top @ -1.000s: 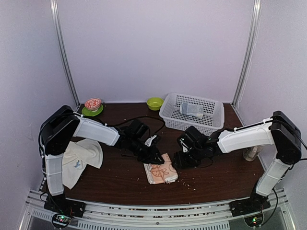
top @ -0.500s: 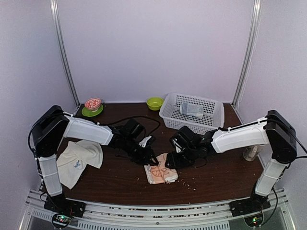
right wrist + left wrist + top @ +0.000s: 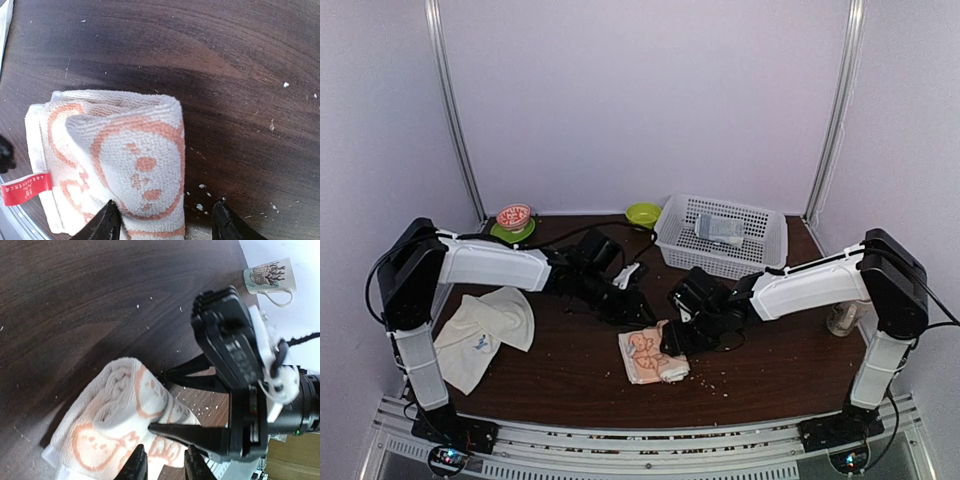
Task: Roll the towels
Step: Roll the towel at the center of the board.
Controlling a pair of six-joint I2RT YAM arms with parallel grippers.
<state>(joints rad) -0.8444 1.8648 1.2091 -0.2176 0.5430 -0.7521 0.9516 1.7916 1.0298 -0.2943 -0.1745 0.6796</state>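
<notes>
Up goes the left claw (image 3: 632, 305), still over the far end of the patterned towel (image 3: 653, 357). The right claw (image 3: 672, 338) has slid in leftward and now sits right at the towel's right-hand edge. It looks like a handover, with the left letting go and the right taking charge.

From the right wrist, that claw is spread wide, one finger (image 3: 106, 222) touching the cloth and the other standing a little clear of it. It straddles the roll and isn't squeezing yet. The towel is rolled over on itself at least once, a cartoon face wrapped round the top and its red label (image 3: 25, 189) poking out at the side. A flat layer still shows beneath the roll, so I'd call this one part-rolled and not finished.

The left wrist view shows the left claw's fingertips only narrowly apart, with nothing clearly pinched between them.

If the right claw lifts without closing, that loose roll may well spring open, so it needs a firm hold or a steady push along the cloth.

Meanwhile the plain cream towel (image 3: 480, 330) lies crumpled and unrolled at the left of the tabletop, well apart from the action, so there is plenty left to do.
</notes>
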